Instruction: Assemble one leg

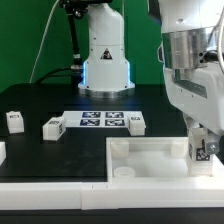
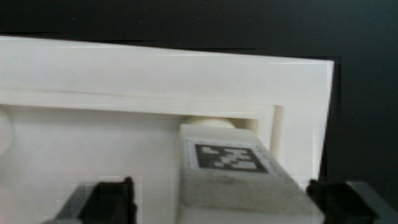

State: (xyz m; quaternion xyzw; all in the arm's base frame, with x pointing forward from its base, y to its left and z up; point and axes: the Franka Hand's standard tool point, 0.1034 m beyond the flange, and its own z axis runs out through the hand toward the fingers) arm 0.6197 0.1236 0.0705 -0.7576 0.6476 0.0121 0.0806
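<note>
Saw a black table point(image 1: 50, 165) under a green backdrop point(image 1: 30, 40), and took the large white tray point(image 1: 160, 160) as the landmark. Well off the tray toward the exterior view's left, and farther back than its rear rim, noted a first loose block point(image 1: 15, 121) with a tag on its face. Closer to the tray on that same side, noted a second loose block point(image 1: 53, 127), well apart from the tray. Behind the tray's left rear corner, found the marker board point(image 1: 100, 121) lying flat. Well behind the tray, found the arm's white base point(image 1: 105, 55). Just behind the tray's rear rim, noted a third loose block point(image 1: 137, 122).

Above the tray's right-hand part, followed the arm point(image 1: 190, 60) down to the gripper point(image 1: 203, 140). Found the jaws opening around the leg point(image 1: 203, 152), upright with a tag facing outward, low over the tray's right end.

In the wrist view, found the leg point(image 2: 226, 160) centred in the gripper point(image 2: 228, 205), with a dark finger point(image 2: 111, 200) on either side. Found its far end just at a round socket point(image 2: 210, 127) in the tray's point(image 2: 160, 70) corner. Could not tell whether touching that socket or just clear of it.
</note>
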